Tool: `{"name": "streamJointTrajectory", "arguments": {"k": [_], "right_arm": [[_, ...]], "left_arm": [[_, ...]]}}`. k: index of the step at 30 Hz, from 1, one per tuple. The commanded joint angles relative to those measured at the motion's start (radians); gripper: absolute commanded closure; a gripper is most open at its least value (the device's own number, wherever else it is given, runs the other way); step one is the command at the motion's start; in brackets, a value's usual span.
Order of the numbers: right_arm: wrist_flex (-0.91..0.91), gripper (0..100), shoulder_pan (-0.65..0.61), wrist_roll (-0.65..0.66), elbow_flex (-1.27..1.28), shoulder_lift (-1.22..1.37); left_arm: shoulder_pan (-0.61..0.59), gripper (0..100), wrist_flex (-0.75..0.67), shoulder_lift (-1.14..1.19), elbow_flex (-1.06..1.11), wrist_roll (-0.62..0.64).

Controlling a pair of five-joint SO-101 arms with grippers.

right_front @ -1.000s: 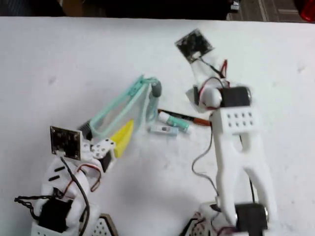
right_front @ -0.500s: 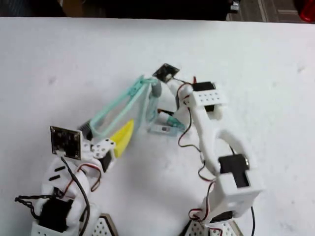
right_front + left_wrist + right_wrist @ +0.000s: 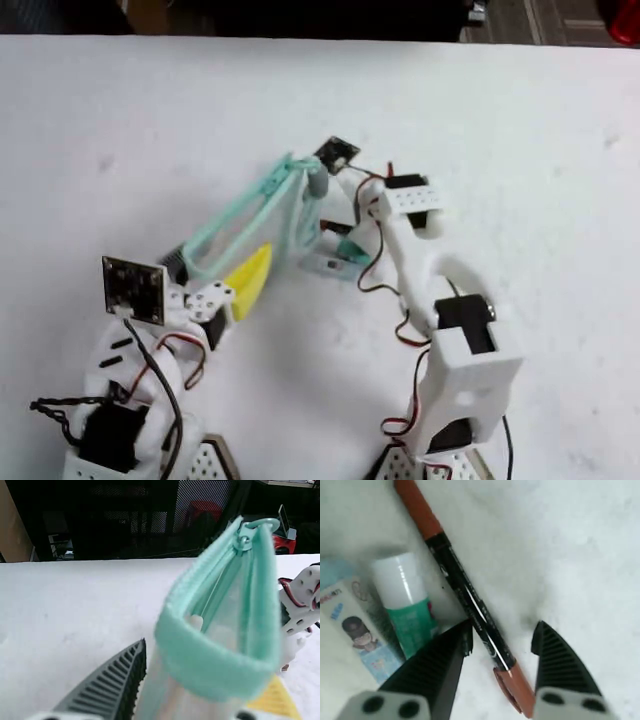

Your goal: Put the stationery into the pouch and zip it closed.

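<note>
The mint-green translucent pouch (image 3: 250, 225) stands open on its side, and my left gripper (image 3: 235, 275) is shut on its near end. In the left wrist view the pouch rim (image 3: 215, 655) sits between the dark finger (image 3: 112, 685) and the yellow one, with the zipper pull (image 3: 245, 539) at the far end. Beside the pouch mouth lie a black-and-orange pen (image 3: 465, 595), a white-and-green glue stick (image 3: 407, 605) and a light-blue eraser (image 3: 360, 630). My right gripper (image 3: 500, 652) is open, low over the pen, with one finger on either side of it.
The white table (image 3: 520, 140) has free room to the right and at the back. The right arm (image 3: 440, 300) bends over the stationery from the front. The glue stick (image 3: 350, 250) and eraser (image 3: 328, 264) lie just under its wrist.
The right arm has swung left and folded down, bringing its gripper from beyond the stationery to just over the pen. The left arm and the pouch have stayed put.
</note>
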Motion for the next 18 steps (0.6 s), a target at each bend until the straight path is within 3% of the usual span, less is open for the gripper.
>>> {"name": "streamJointTrajectory", "arguments": {"k": [1,2,7,14,18], "right_arm": [[-0.016,94.7,-0.048,0.011,-0.011,-0.005],[-0.016,99.1,-0.053,0.011,-0.011,-0.005],[-0.012,98.3,-0.007,0.009,-0.017,-0.019],[0.156,98.2,0.193,0.0,-0.207,-0.214],[0.225,98.2,0.248,-0.11,-0.296,-0.386]], "left_arm": [[-0.005,71,-0.018,0.002,-0.005,0.012],[-0.005,71,-0.018,0.002,-0.005,0.012],[-0.005,71,-0.017,0.002,-0.005,0.012],[-0.005,71,-0.017,0.002,-0.005,0.012],[-0.005,71,-0.018,0.002,-0.005,0.012]]}}
